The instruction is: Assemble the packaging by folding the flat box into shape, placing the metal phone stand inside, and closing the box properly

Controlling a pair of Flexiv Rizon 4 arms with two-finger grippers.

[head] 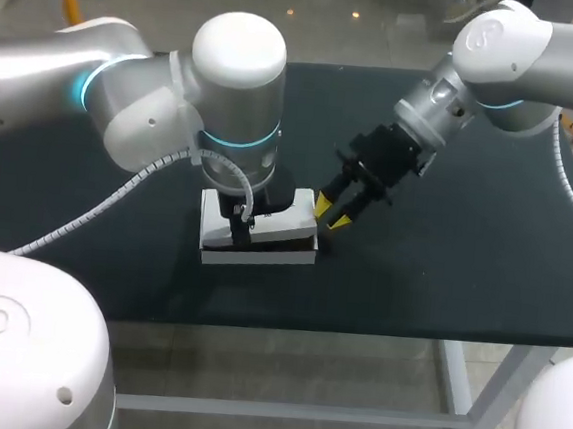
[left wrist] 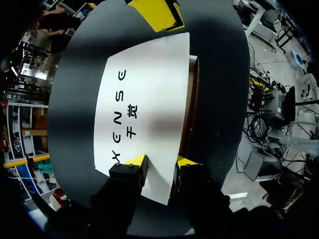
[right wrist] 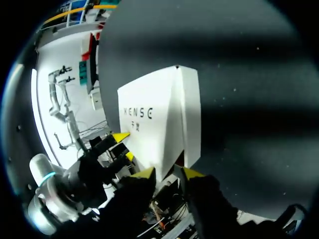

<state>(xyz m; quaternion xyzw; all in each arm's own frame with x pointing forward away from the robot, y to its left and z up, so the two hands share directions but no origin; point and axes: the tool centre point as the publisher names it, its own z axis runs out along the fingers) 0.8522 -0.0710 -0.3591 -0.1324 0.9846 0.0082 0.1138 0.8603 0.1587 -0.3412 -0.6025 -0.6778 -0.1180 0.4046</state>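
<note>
1. The white box [head: 212,230] is already folded into shape and sits near the middle of the black counter [head: 464,250], slightly left of centre and towards the near edge
2. Its printed lid lies over the top but does not look fully shut: a brown strip of the inside [left wrist: 191,104] shows along one long side, and the head view shows a dark gap under the lid at the near face
3. The metal phone stand is not visible anywhere, so it is probably inside, though I cannot confirm that
4. The left end effector [left wrist: 160,161] points down onto the lid, its fingers apart and its yellow tips at the lid's edge; it grips nothing and seems to be holding the lid down
5. The right end effector [right wrist: 168,173] is at the box's right end, also open, with the end edge of the box between its fingers
6. My judgement: folding is done, loading is likely done, and what remains is pressing the lid flat and tucking it in to finish the closing
</note>
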